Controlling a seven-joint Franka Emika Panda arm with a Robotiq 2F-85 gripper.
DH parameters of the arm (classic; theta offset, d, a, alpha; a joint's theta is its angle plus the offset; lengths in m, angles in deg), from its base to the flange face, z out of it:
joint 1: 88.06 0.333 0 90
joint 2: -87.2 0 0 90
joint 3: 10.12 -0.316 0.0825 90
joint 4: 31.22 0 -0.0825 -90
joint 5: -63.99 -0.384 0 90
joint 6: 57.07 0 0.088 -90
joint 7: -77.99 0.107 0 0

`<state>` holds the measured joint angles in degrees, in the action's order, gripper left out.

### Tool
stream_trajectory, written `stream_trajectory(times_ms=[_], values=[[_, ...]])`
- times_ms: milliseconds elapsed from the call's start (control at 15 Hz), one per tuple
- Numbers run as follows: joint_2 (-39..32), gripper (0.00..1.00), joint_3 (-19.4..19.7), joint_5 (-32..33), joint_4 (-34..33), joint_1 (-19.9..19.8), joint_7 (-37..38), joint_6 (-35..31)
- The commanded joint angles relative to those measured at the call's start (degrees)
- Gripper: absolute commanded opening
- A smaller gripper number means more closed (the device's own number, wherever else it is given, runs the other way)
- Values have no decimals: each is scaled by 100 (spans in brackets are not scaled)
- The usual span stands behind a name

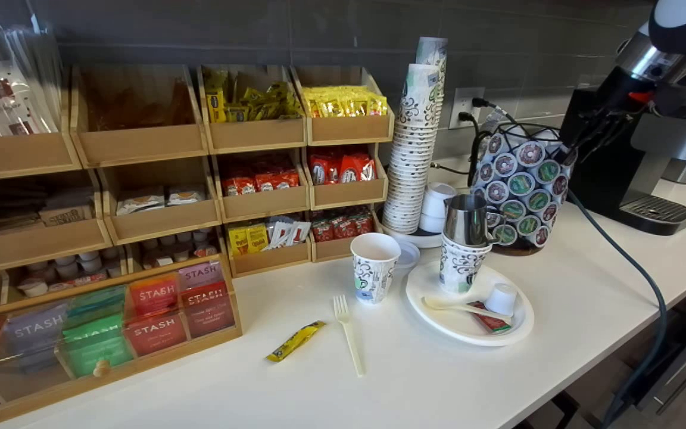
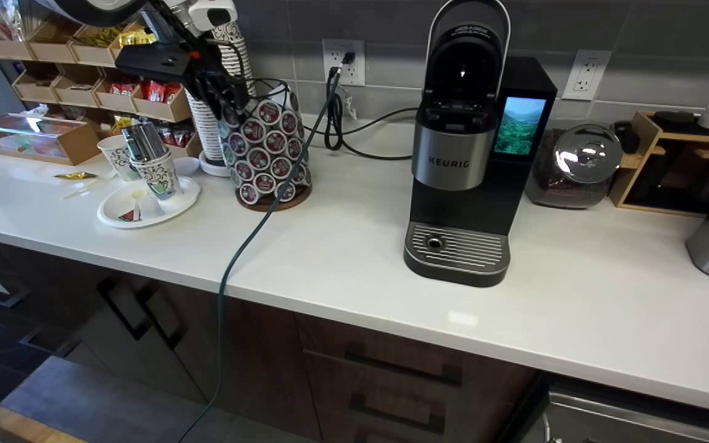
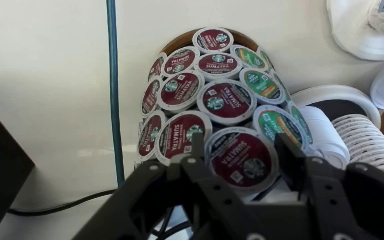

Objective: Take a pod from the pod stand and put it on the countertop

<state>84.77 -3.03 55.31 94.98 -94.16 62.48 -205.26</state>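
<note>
The pod stand, a dark rack full of round pod tops, rests on its wooden base (image 1: 513,250) beside the coffee machine. Its base also shows in an exterior view (image 2: 301,198) and in the wrist view (image 3: 178,40). The pod (image 3: 245,163), dark red on top with a white rim, is at the stand's upper row. My gripper (image 3: 239,138) has one finger on each side of its rim, with no clear gap, and appears shut on it. My gripper is at the stand's top in both exterior views (image 1: 581,140) (image 2: 231,104). The countertop (image 2: 342,271) is cream-coloured.
A black coffee machine (image 2: 471,166) stands beside the stand. A blue-green cable (image 2: 240,249) hangs across the counter in front of it. On the other side are a tall stack of paper cups (image 1: 414,149), a white plate (image 1: 426,310) with a cup, and wooden shelves (image 1: 259,196).
</note>
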Motion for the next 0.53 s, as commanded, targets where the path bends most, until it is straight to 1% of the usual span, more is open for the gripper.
stream_trajectory(times_ms=[0,133,200,333,467], values=[[357,30,-8,-102,125,-100,-399,511],[552,30,51,-148,168,-138,-669,840],[695,30,101,-265,209,-167,-921,1095],[958,30,225,-246,288,-210,-1324,1640],[1226,30,350,-167,370,-197,-1886,2432]])
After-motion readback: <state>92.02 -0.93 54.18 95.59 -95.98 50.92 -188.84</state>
